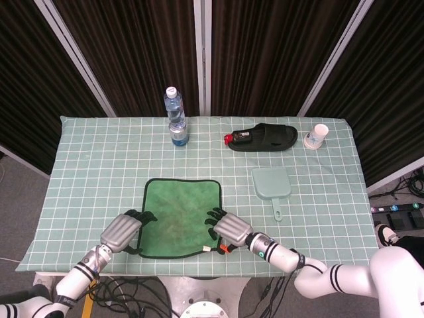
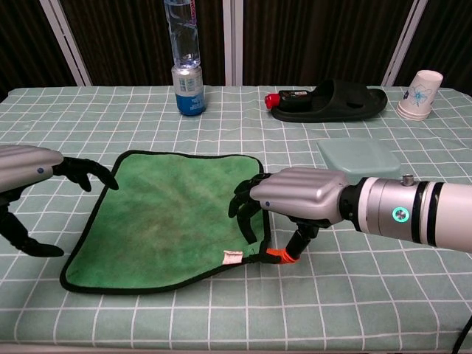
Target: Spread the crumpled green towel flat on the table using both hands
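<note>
Two robot hands flank the green towel (image 2: 166,217), which we see lying nearly flat on the checked tabletop (image 1: 93,152), toward its near edge, dark border showing all round. Our left robot hand (image 2: 33,166) sits at the towel's left edge with fingers spread and reaching toward the cloth; it holds nothing, and we cannot tell whether the fingertips touch the border. Our right robot hand (image 2: 295,199) is at the towel's right edge near the near-right corner, its thumb pinching the border, the other fingers spread over the cloth. A small white tag (image 2: 232,257) shows on the near hem just left of that thumb.

Along the far side of the tabletop we see a water bottle (image 1: 175,116), a black slipper (image 1: 265,138) with a red-capped thing at its left end, and a paper cup (image 1: 318,135), all well apart from the towel. A pale green dustpan (image 1: 271,185) lies to the towel's right.
</note>
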